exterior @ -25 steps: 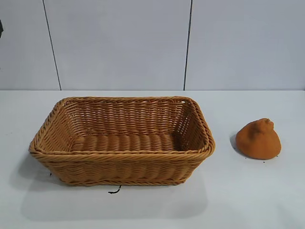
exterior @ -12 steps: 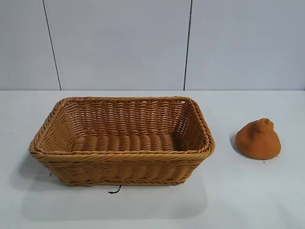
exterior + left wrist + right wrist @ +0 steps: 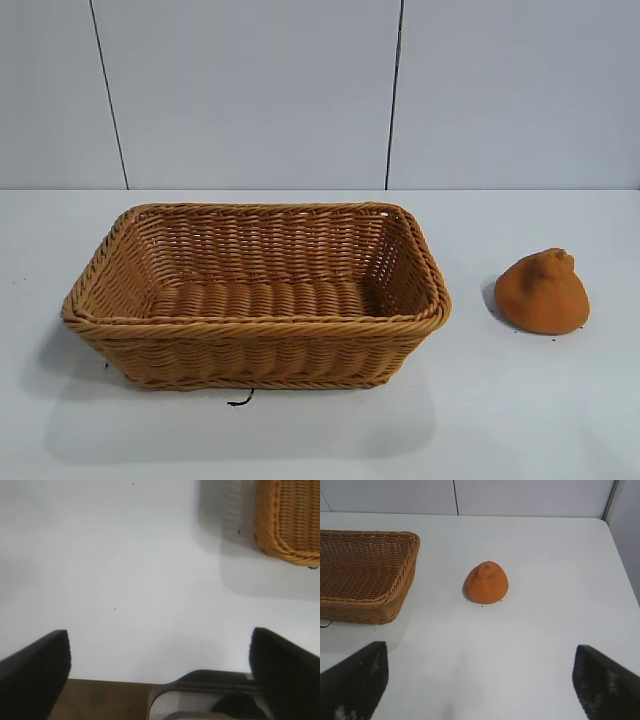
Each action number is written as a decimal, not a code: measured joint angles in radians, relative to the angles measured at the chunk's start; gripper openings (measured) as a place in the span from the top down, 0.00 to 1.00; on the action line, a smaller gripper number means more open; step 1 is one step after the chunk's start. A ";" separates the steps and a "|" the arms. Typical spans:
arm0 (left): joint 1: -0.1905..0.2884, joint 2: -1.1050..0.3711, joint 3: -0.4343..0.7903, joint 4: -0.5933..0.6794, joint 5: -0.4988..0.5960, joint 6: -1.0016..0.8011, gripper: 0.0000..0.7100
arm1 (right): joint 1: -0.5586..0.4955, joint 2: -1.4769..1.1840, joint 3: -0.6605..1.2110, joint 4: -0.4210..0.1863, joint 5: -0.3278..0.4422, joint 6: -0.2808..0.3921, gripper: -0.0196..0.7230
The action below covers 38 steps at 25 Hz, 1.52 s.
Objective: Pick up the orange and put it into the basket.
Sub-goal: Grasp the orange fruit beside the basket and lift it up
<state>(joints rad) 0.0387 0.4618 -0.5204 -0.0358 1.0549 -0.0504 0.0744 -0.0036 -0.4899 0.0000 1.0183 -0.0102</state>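
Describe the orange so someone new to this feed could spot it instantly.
Find the big woven basket on the white table. The orange sits alone on the table on the basket's right-arm side, apart from it. It is a dull-orange, rough lump, broad at the base and tapering to a knobby top.

The dull-orange, knobby-topped orange (image 3: 542, 292) sits upright on the table, apart from the empty wicker basket (image 3: 255, 320).

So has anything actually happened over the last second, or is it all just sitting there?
Nothing visibly changed. The orange sits on the table to the right of the basket, apart from it, exactly as before, and the basket is empty as it was. Neither arm shows in the exterior view; the left gripper and the right gripper are both open, holding nothing.
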 joint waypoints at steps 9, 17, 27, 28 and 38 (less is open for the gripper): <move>0.000 -0.245 0.015 0.000 0.008 0.007 0.02 | 0.000 0.000 0.000 0.000 0.000 0.000 0.04; -0.021 -0.436 0.016 -0.001 0.009 0.008 0.02 | 0.000 0.000 0.000 0.012 0.000 0.000 0.04; -0.023 -0.468 0.016 -0.003 0.009 0.008 0.02 | 0.000 0.277 -0.123 0.000 -0.022 0.000 0.04; -0.023 -0.468 0.016 -0.003 0.009 0.008 0.02 | 0.000 0.336 -0.153 0.000 -0.026 0.000 0.04; -0.023 -0.468 0.016 -0.004 0.009 0.008 0.02 | 0.000 0.992 -0.439 0.000 -0.065 0.027 0.04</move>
<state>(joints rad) 0.0156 -0.0059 -0.5043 -0.0397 1.0640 -0.0427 0.0744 0.9881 -0.9291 0.0000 0.9531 0.0165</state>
